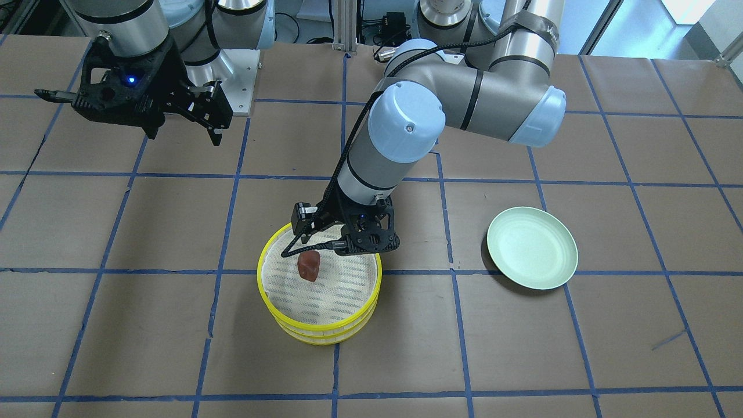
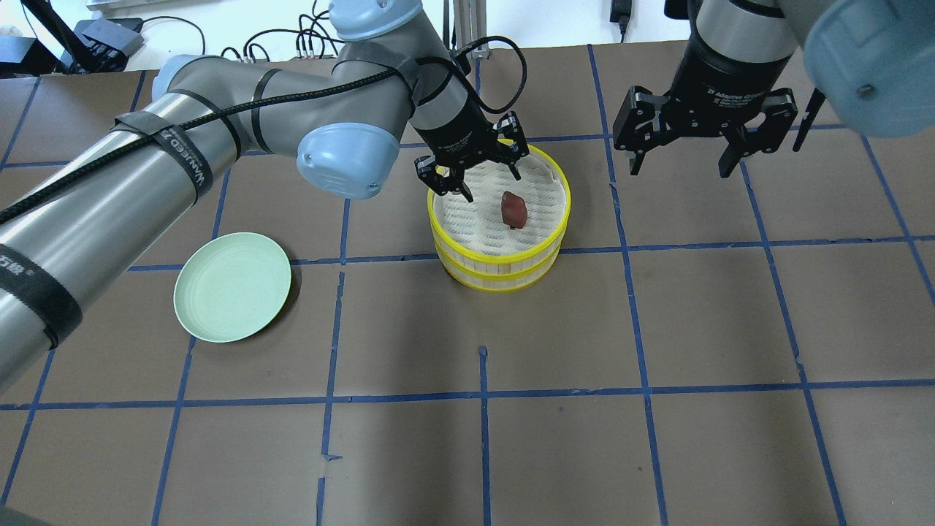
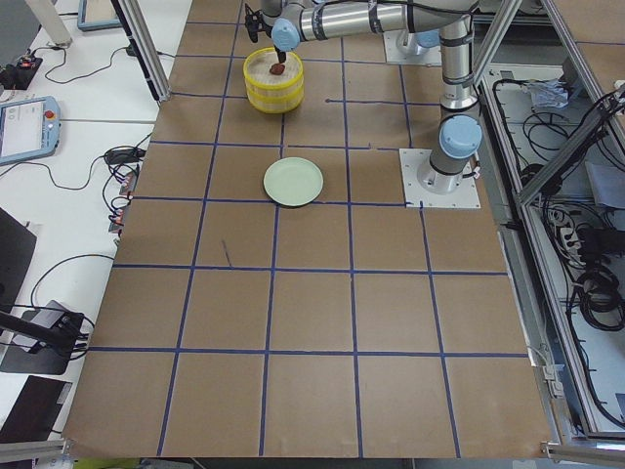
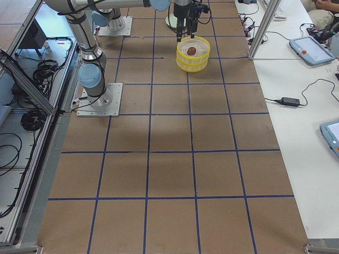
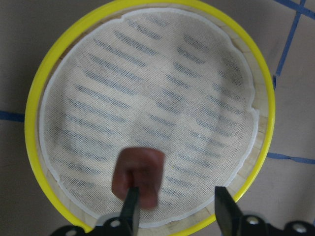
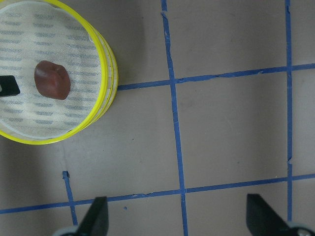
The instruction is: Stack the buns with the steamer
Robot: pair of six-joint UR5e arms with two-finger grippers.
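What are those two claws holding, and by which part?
Nothing. The left gripper hangs open over the steamer, where the reddish-brown bun lies free on the mat; the right gripper is open and empty.

White lettering on the black body of the right gripper reads "2F Adaptive"; the words after it are too small to make out. A black strap round the left arm carries white capital letters, too blurred to read with certainty.
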